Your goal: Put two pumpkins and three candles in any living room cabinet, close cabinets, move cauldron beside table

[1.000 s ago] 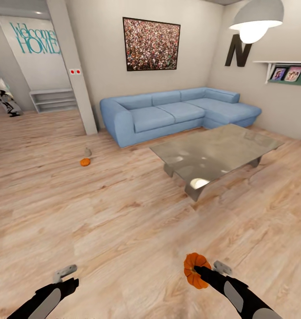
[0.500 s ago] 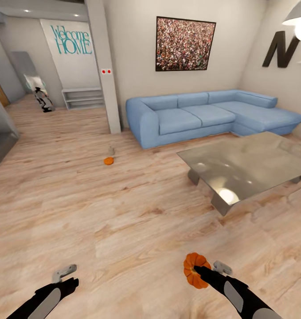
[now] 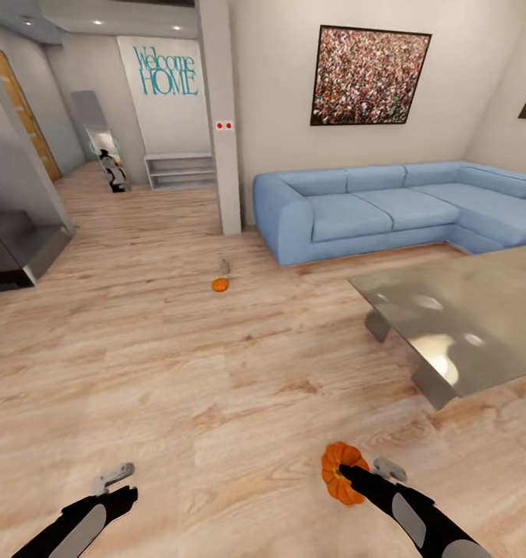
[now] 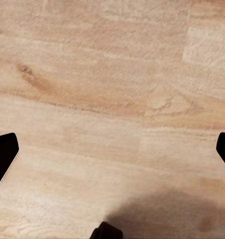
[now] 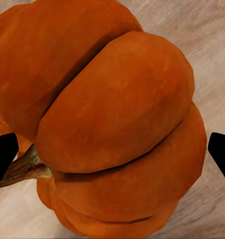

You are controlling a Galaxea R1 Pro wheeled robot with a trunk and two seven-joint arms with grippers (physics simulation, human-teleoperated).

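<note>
One pumpkin [image 3: 341, 473] sits clamped in my right gripper [image 3: 345, 470], low in front of me; the right wrist view shows its ribbed orange body between the fingertips. My left gripper [image 3: 117, 484] hangs spread wide over bare floor [image 3: 177, 372], holding nothing. Farther out, the second pumpkin [image 3: 220, 285] lies on the floor with a small grey candle [image 3: 225, 266] just beyond it, near the pillar [image 3: 222, 116]. Over the last second my view has swung left: the sofa [image 3: 386, 205] and glass coffee table [image 3: 464, 314] slid rightward. I judge I'm turning to look for the cabinet, not yet in sight.
</note>
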